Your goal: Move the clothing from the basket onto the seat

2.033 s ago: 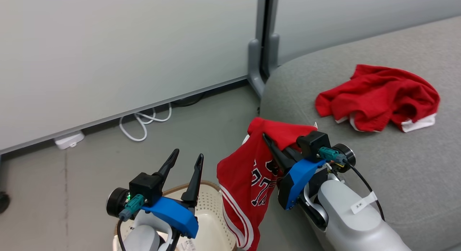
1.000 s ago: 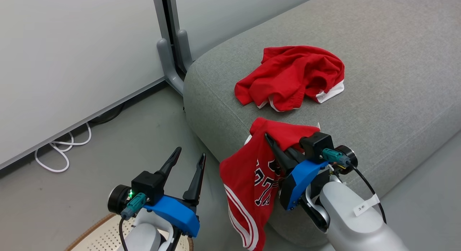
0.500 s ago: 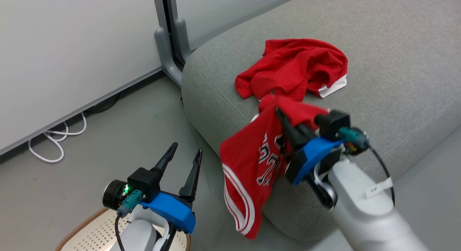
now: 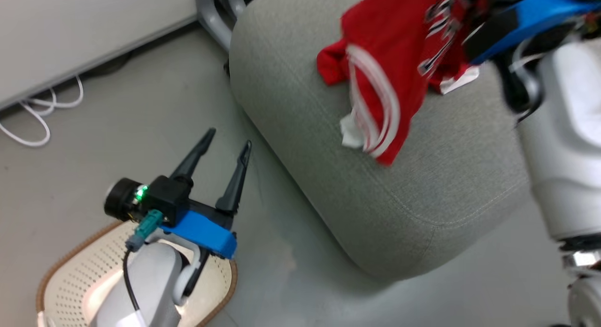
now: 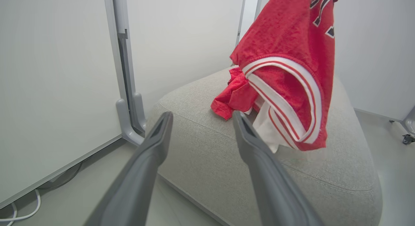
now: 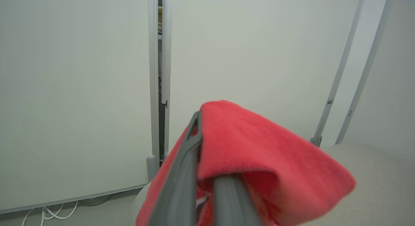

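Note:
My right gripper [image 6: 201,135] is shut on a fold of the red jersey [image 4: 389,59], which has white stripes and dark numbers. The jersey hangs from it above the grey seat [image 4: 375,200], its lower hem just over the cushion. In the left wrist view the jersey [image 5: 288,57] dangles over the seat [image 5: 210,161]. A second red garment [image 5: 231,98] lies on the cushion behind it, partly hidden. My left gripper [image 4: 229,137] stands open with nothing in it, over the floor beside the seat and above the cream basket [image 4: 56,270]. Its fingers [image 5: 162,135] frame the seat's corner.
Pale wall panels with a grey post foot [image 4: 211,12] stand behind the seat's end. A white cable [image 4: 28,125] loops on the floor by the wall. A caster wheel [image 5: 407,139] sits on the floor to the right of the seat.
The head camera has tilted down and shifted. My right arm has lifted the jersey up and further over the seat, in front of the other garment. The left gripper stays open.

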Controlling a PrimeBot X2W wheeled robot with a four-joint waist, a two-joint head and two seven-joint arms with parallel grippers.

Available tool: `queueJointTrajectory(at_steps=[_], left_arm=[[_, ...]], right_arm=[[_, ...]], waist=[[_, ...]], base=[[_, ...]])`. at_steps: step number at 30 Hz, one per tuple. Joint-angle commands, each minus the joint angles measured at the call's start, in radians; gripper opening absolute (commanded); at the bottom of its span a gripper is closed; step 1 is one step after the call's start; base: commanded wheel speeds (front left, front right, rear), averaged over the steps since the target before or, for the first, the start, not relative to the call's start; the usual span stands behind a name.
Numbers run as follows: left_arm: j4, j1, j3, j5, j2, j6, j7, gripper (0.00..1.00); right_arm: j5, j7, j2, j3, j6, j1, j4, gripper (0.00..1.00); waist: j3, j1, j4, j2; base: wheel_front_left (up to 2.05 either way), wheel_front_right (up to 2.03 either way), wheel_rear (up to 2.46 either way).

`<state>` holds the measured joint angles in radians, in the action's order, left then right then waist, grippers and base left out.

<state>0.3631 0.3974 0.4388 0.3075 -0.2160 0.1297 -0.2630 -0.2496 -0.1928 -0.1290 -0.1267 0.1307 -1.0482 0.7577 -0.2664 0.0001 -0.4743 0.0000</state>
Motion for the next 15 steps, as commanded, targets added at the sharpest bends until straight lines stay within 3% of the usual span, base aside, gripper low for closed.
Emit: queueJointTrajectory(at_steps=[1,8,15], left_arm=[[-0.017,0.028,-0.004,-0.008,-0.021,0.001,-0.003,1.0],[-0.094,0.095,-0.016,-0.029,-0.081,0.001,-0.003,1.0],[-0.186,0.131,-0.03,-0.051,-0.134,0.0,-0.003,1.0]], right_arm=[[0.02,0.001,-0.024,0.037,0.0,-0.044,-0.018,0.0],[0.102,-0.018,-0.129,0.218,0.0,-0.16,-0.129,0.0],[0.154,0.0,-0.18,0.348,0.0,-0.18,-0.164,0.0]], waist=[[-0.09,-0.0001,0.021,0.0],[-0.251,-0.0001,0.066,0.0],[-0.37,-0.0001,0.103,0.0]], base=[[0.0,0.0,0.0],[0.0,0.0,0.0],[0.0,0.0,0.0]])
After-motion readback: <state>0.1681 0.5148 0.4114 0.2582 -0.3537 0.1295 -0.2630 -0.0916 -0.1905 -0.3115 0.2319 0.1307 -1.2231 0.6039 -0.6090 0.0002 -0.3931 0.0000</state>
